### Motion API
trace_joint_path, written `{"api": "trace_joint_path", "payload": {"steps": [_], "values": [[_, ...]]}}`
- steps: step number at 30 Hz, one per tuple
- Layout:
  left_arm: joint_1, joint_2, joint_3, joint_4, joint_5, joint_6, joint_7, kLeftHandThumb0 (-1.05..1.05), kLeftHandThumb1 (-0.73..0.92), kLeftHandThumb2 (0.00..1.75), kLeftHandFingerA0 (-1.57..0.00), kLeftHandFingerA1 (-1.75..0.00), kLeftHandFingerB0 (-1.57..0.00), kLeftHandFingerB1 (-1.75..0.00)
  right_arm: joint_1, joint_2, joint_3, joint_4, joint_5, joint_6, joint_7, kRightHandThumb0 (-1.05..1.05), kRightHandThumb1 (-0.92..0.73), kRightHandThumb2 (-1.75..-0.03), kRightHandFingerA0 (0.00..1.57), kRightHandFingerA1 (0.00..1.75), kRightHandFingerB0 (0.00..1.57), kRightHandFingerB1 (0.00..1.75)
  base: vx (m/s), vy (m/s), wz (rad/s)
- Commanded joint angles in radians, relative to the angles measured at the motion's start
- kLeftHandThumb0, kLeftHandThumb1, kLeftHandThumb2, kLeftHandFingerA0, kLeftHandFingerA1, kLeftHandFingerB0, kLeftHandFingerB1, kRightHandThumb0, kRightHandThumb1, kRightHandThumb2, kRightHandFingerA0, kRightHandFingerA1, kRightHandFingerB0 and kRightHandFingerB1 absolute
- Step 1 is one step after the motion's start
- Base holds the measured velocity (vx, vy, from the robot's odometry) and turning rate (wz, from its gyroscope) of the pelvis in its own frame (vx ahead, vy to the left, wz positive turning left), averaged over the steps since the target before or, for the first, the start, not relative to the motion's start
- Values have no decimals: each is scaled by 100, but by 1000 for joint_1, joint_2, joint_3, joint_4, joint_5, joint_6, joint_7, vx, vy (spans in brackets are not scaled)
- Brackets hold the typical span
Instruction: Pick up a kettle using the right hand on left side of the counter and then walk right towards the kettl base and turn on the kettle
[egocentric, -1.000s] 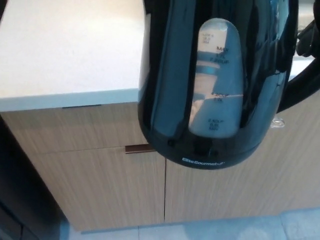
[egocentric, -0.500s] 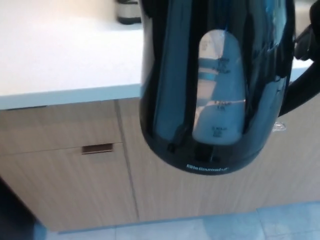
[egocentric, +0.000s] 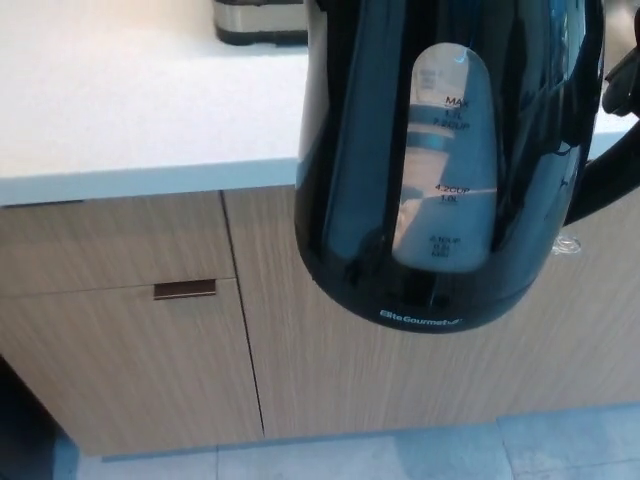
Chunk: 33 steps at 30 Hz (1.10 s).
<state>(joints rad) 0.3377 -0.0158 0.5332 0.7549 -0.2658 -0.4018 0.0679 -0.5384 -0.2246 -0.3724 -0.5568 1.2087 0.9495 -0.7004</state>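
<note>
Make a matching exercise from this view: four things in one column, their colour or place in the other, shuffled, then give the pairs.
Things:
1. kettle
2. counter
3. drawer handle
4. floor

Descriptions:
A. white, running across the top of the picture
B. glossy black, held up close in front of the camera
C. pale grey-blue tiles along the bottom
D. small dark metal bar on the wood cabinet front, lower left

Pairs: 1-B, 2-A, 3-D, 4-C
</note>
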Motion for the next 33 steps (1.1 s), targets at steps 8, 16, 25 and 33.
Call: {"api": "trace_joint_path", "payload": {"steps": [8,16,25,33], "values": [[23,-11,-15,-7,-21,-36,-36,42,34,158,-101,-121,-94,-114,-24,-3,-32,21,-40,-93,37,-25,-60,-127,104,175,74,172,14,-110,-1],[11,10,-5,101,-28,-59,-50,43,35,159,-105,-118,-93,-108,-52,-8,-47,37,-73,-86,32,-24,-57,-131,103,175,72,172,29,-364,0],[-22,41,-2,229,-9,-86,-35,43,41,150,-99,-113,-89,-104,-86,-21,-66,55,-134,-79,15,-23,-57,-129,101,175,69,172,35,-58,-1],[-3,37,-7,215,-11,-89,-32,43,47,145,-101,-115,-90,-104,-127,-15,-83,88,-168,-80,1,-21,-56,-133,102,175,72,175,4,-9,3]]}}
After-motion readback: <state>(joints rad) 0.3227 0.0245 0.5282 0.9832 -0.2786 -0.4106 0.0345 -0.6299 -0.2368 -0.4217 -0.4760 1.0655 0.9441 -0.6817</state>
